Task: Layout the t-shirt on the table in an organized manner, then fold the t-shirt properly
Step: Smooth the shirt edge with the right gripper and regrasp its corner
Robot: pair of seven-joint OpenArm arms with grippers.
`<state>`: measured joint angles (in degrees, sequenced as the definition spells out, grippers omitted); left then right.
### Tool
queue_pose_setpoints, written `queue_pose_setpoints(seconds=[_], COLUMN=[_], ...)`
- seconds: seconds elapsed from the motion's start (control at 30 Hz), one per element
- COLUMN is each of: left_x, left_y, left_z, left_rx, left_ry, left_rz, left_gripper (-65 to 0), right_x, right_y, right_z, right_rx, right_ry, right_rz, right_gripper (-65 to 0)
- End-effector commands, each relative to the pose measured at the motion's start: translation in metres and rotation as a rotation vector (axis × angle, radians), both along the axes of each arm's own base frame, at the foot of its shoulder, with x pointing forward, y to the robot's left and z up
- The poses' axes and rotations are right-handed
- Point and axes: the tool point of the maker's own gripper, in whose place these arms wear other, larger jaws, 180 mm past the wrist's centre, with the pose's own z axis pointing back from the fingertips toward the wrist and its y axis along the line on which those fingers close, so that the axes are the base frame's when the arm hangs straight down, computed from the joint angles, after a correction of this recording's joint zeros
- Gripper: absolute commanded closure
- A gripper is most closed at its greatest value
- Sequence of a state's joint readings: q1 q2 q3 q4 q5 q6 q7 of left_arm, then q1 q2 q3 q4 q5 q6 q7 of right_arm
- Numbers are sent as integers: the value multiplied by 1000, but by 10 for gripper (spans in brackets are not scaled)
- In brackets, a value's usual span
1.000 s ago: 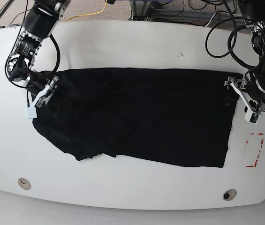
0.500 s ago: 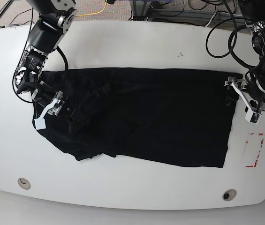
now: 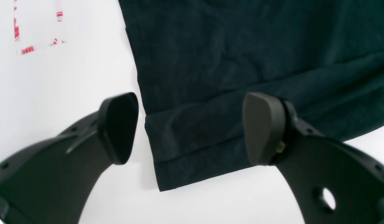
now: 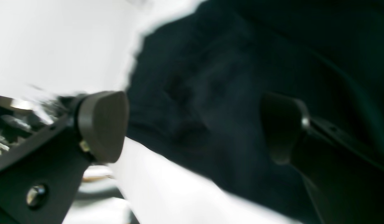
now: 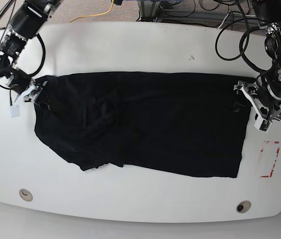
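The black t-shirt lies spread across the white table, smooth on the right and wrinkled on the left, with a bunched lower-left corner. My left gripper hovers open at the shirt's right edge. In the left wrist view its fingers straddle the folded hem corner of the t-shirt without holding it. My right gripper stands open at the shirt's upper-left corner. The blurred right wrist view shows the right gripper with jaws wide apart above the dark t-shirt.
A red tape rectangle marks the table right of the shirt, also seen as a red tape outline. Two round grommet holes sit near the front edge. Cables hang behind the table's back edge.
My right gripper has opened, let go of the shirt's left edge and moved left and back. The shirt's left side has dropped flat. The left arm has barely moved.
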<state>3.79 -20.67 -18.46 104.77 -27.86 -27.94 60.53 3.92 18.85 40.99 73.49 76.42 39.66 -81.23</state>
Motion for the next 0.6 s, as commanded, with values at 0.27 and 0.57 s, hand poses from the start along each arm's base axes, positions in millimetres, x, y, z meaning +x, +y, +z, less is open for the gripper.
queue_pose_setpoints(seconds=[0.27,0.57], left_x=[14,18], left_y=[-3,-3], left_z=[51,60], left_rx=[-35,-66], left_ry=[-204,-263], left_rz=[33,53], left_gripper=[-483,-485], right_x=[-35,-49], right_y=[-62,-82], right_z=[29,5], right_rx=[-356,-589], right_ry=[-15,85], right_rz=[-11,-21], right_gripper=[-650,-650])
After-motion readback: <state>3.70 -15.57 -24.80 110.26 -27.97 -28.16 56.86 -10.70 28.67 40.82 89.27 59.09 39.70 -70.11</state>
